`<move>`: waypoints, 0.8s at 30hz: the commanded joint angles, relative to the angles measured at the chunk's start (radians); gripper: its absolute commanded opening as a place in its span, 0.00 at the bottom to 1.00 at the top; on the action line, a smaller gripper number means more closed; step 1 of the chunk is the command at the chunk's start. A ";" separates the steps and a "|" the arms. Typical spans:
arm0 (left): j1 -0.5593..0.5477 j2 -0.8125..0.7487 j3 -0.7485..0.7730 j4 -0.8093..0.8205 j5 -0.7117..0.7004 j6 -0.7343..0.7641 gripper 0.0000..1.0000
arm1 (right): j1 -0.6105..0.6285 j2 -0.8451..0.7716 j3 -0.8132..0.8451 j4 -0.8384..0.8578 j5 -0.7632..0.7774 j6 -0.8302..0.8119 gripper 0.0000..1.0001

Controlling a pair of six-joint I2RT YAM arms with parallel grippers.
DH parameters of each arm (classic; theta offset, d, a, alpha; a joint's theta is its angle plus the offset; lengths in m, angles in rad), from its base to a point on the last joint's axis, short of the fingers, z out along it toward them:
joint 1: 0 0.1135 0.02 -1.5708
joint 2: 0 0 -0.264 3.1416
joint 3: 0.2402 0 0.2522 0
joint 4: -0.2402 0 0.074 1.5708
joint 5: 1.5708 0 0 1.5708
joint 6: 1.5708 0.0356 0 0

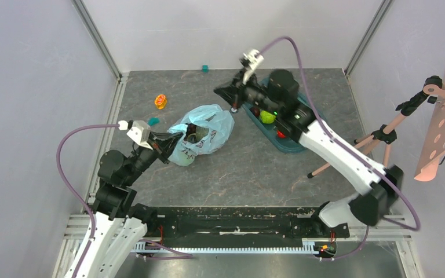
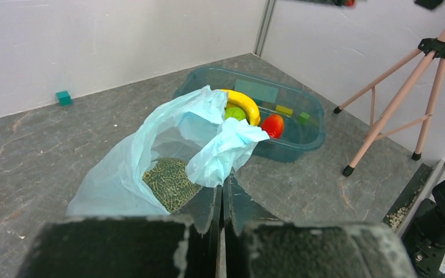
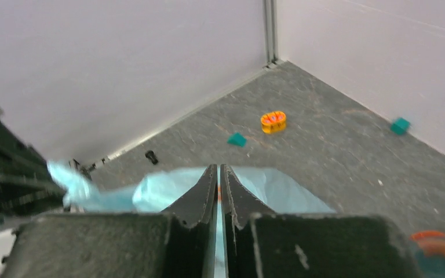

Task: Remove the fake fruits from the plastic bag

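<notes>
**Left gripper pinches bag rim, right gripper closed at bag's far corner**

Left gripper (image 1: 171, 141) has its jaws pressed together on the near-left rim of the bag (image 1: 204, 132). In the left wrist view a fold of blue film hangs right at the tips (image 2: 221, 182), so it reads as clamped on the film.

Right gripper (image 1: 233, 104) sits at the bag's far-right corner, between the bag and the tray (image 1: 292, 146). In the right wrist view its jaws (image 3: 218, 171) are nearly together, with only a thin slit. Blue film (image 3: 278, 191) shows behind and through the slit. Can't tell if any film is pinched.

The bag lies mid-table with its mouth open.
- **Top view:** a dark fruit and the greenish melon show inside the mouth.
- **Left wrist view:** the netted melon (image 2: 168, 182) is inside the bag and low against the near wall.

The apple (image 1: 266, 117) is out of the bag, in the tray. The left wrist view shows it (image 2: 234, 113) tucked against the banana (image 2: 244, 104), with the mango (image 2: 272, 124) beside them. From the top the right arm covers most of the tray.

The right wrist view doesn't show any fruit clearly. It does show an orange toy (image 3: 273, 121) on the table past the bag. The same toy appears in the top view left of the bag (image 1: 160, 101).

A tripod (image 1: 376, 139) stands to the right of the tray.
</notes>
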 commanded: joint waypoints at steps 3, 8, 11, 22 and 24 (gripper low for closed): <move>0.000 -0.027 -0.030 0.055 0.009 -0.044 0.02 | 0.093 0.314 0.467 -0.283 0.059 0.022 0.06; 0.001 -0.030 -0.039 0.049 0.023 -0.042 0.02 | 0.120 0.493 0.648 -0.339 0.007 0.060 0.04; 0.001 -0.039 -0.047 0.049 0.025 -0.040 0.02 | 0.139 0.545 0.689 -0.379 -0.025 0.051 0.04; 0.001 -0.054 -0.065 0.040 -0.007 -0.034 0.02 | 0.190 0.387 0.365 -0.483 0.009 -0.088 0.02; 0.001 -0.055 -0.064 0.041 -0.012 -0.038 0.02 | 0.200 0.345 0.276 -0.481 0.038 -0.101 0.02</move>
